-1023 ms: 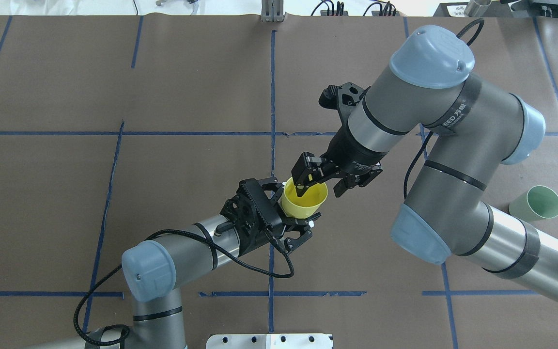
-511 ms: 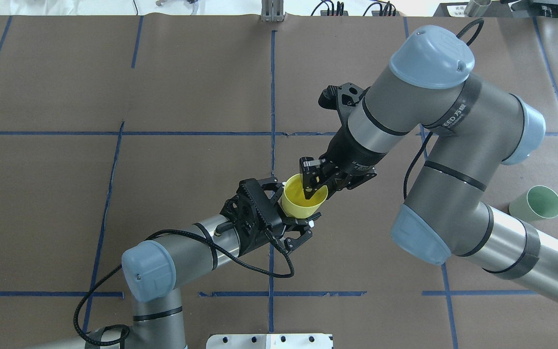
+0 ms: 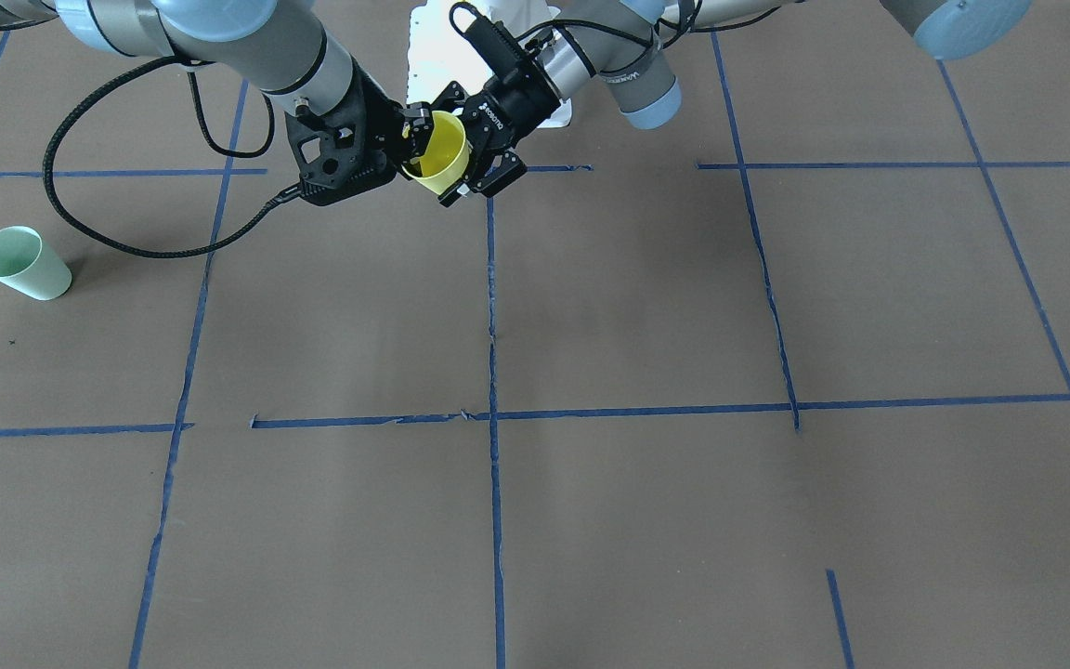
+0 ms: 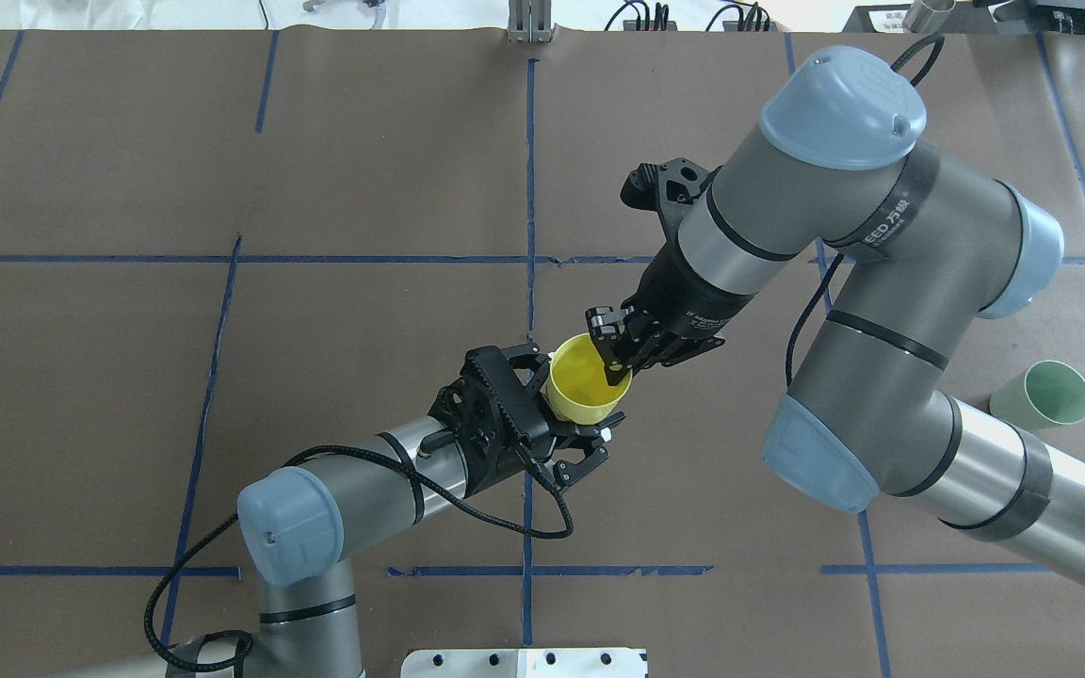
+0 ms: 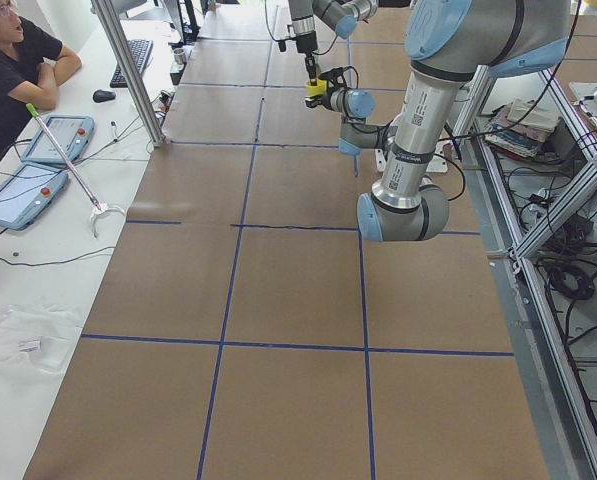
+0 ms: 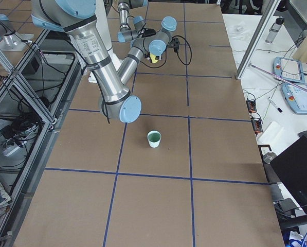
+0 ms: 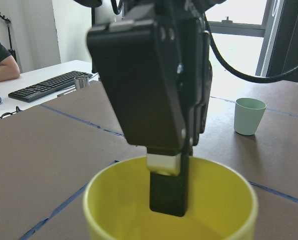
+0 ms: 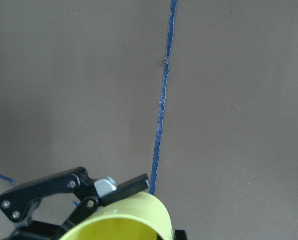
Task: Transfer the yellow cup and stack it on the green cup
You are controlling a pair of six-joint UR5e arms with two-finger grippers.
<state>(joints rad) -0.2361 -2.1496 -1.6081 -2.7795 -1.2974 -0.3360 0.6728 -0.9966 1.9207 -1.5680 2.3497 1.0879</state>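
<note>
Yellow cup (image 4: 585, 395): frame centre, body clasped by left end effector (image 4: 578, 396), rim pinched by right end effector (image 4: 618, 369) for handover; green cup (image 4: 1044, 395): upright, right edge

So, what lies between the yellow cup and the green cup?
The front-facing view shows the right claw at the yellow cup, then its looping black cable; toward the green cup, only taped brown table.
</note>
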